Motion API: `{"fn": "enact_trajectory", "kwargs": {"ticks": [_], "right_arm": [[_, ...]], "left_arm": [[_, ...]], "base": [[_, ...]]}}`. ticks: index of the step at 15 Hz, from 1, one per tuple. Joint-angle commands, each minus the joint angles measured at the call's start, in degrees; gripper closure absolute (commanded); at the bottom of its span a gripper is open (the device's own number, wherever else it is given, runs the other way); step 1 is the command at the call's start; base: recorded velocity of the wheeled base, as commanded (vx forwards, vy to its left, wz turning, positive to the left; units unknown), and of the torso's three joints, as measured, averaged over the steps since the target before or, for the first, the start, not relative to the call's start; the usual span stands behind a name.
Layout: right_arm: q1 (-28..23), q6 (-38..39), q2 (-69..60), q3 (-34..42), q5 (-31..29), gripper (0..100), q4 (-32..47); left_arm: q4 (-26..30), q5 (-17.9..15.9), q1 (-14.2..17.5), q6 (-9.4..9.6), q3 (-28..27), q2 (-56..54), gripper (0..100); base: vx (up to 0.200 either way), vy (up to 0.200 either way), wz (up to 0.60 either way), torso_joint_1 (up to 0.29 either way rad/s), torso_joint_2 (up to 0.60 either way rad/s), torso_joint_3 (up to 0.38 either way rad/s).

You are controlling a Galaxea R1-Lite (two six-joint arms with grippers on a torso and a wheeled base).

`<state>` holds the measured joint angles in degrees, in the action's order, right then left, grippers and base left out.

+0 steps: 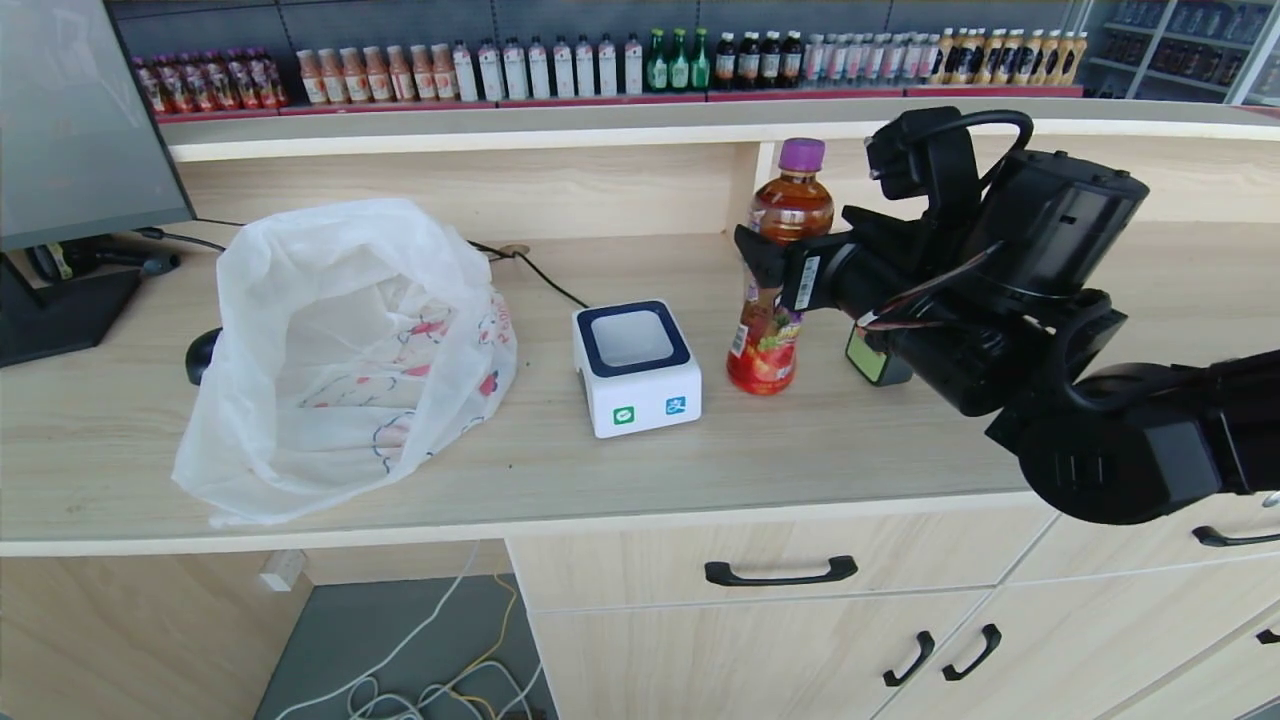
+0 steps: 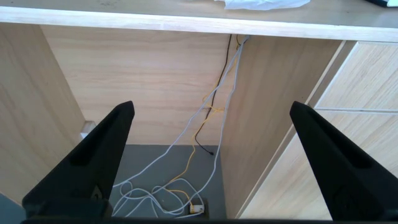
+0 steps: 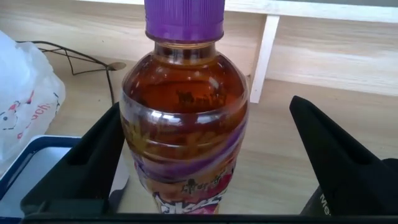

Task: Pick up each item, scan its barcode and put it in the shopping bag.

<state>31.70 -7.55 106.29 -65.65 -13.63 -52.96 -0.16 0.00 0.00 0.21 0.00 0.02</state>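
Standing upright on the desk point(image 1: 850, 440), the bottle point(image 1: 768, 345) sits just to the right of the scanner point(image 1: 636, 367), purple cap on top, long axis vertical. The shopping bag point(image 1: 340, 350) lies on the far side of the scanner, mouth gaping.

Right gripper point(image 1: 785, 270): level with the bottle's upper body, approaching from the right side. In the right wrist view its fingers point(image 3: 81, 174) are spread, one on each side of the bottle. One finger is close against the label; the other stands apart with bare desk showing in the gap. Not clamped.

Left gripper point(image 2: 211, 112): hangs in front of the desk edge, facing the cables point(image 2: 186, 174) in the open bay under it. Its fingers are spread and hold nothing.

Judgement: the step in hand is the grasp of the bottle. The right arm is far nearer, and the bottle is already between its fingers, so closing squarely across the vertical axis should do it. The scanner window faces up and lies towards the robot's left, so the bottle likely has to be tilted to show its barcode.

Risk: an uneven close may tip the bottle.
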Motion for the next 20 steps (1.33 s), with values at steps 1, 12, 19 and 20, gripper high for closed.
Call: {"fn": "enact_trajectory", "kwargs": {"ticks": [1,12,19,20], "right_arm": [[0.03,-0.01,1.55,-0.01,0.01,0,-0.83],[0.03,-0.1,8.58,0.26,-1.22,0,-11.03],[0.03,-0.01,9.55,0.26,-1.22,0,-12.7],[0.03,-0.1,9.64,0.26,-1.22,0,-13.14]], "left_arm": [[-0.02,0.0,0.0,-0.03,0.0,-0.02,0],[-0.02,0.0,0.0,-0.03,0.0,-0.02,0],[-0.02,0.0,0.0,-0.03,0.0,-0.02,0],[-0.02,0.0,0.0,-0.03,0.0,-0.02,0]], "base": [[0.0,0.0,0.0,0.0,0.0,0.0],[0.0,0.0,0.0,0.0,0.0,0.0],[0.0,0.0,0.0,0.0,0.0,0.0],[0.0,0.0,0.0,0.0,0.0,0.0]]}}
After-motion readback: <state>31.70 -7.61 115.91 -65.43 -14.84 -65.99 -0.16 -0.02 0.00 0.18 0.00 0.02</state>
